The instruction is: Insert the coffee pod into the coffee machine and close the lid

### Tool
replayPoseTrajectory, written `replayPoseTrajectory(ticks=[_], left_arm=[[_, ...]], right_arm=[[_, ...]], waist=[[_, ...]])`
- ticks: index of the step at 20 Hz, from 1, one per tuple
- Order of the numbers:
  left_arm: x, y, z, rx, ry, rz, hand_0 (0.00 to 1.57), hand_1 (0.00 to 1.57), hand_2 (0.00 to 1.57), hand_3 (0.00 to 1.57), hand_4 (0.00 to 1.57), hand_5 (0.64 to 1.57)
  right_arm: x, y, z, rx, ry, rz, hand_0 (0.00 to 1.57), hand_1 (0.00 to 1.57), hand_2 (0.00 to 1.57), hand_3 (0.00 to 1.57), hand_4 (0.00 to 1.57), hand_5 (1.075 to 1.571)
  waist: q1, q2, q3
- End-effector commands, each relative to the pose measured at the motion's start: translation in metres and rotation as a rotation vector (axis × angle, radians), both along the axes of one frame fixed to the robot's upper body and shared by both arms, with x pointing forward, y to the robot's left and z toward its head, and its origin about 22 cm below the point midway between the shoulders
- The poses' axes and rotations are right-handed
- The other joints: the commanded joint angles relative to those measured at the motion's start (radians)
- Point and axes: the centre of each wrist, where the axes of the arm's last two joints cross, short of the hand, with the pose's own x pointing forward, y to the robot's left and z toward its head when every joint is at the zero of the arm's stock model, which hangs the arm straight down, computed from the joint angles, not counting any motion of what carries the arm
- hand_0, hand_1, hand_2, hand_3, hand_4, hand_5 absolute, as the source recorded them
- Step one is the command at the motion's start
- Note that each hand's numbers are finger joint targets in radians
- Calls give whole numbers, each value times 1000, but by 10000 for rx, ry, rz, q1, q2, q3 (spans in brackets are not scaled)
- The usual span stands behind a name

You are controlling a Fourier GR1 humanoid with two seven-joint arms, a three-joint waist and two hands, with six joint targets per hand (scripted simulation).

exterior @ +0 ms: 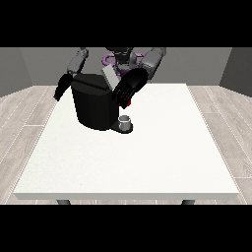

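— Which hand is at the coffee machine (pixel 93 106)?

— From the front, the hand at the view's right (pixel 129 88) hangs over the machine's top right corner, just beside the raised grey lid (pixel 110 77). Its fingers point down and curl somewhat; something small and red (pixel 127 104) shows at the fingertips, but whether that is the coffee pod I cannot tell.

— And the other one?

— The hand at the view's left (pixel 61 86) hangs just beside the machine's left side, close to it, near the table's (pixel 147 157) back left corner. Its fingers look straight and relaxed, holding nothing.

— Where does the machine stand?

— On the white table, towards the back left. Its lid is tilted up, open. A small grey cup (pixel 126 120) sits on the base at the machine's front right.
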Motion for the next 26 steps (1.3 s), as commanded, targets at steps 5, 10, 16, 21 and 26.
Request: replayPoseTrajectory(ticks=[5, 10, 16, 21, 26], left_arm=[[4, -16, -17, -30, 579, 323, 0, 0, 299, 199, 0, 1571], [6, -29, -83, -445, 2286, -206, 0, 0, 0, 52, 0, 1571], [-2, -39, -143, -3026, 3095, -1355, 0, 0, 130, 0, 0, 1571], [-25, -58, -240, -8241, 4996, -1844, 0, 0, 0, 0, 467, 1571], [-71, -50, -329, -10697, 6983, -886, 0, 0, 0, 0, 394, 1571]], right_arm=[[-7, -11, -42, 609, 723, -319, 0, 0, 0, 0, 90, 1571], [-13, -50, -59, 739, 1964, -1275, 0, 0, 0, 0, 0, 1571], [-43, -57, -104, 808, 3023, -1870, 0, 0, 0, 0, 0, 1571], [-78, -82, -137, 748, 3991, -2429, 0, 0, 0, 0, 0, 1571], [-116, -98, -163, 857, 4871, -2931, 0, 0, 0, 0, 0, 1571]], waist=[[493, -487, -32], [1545, -2034, -37], [2458, -3296, -50], [3320, -4613, -64], [4194, -6352, -43]])
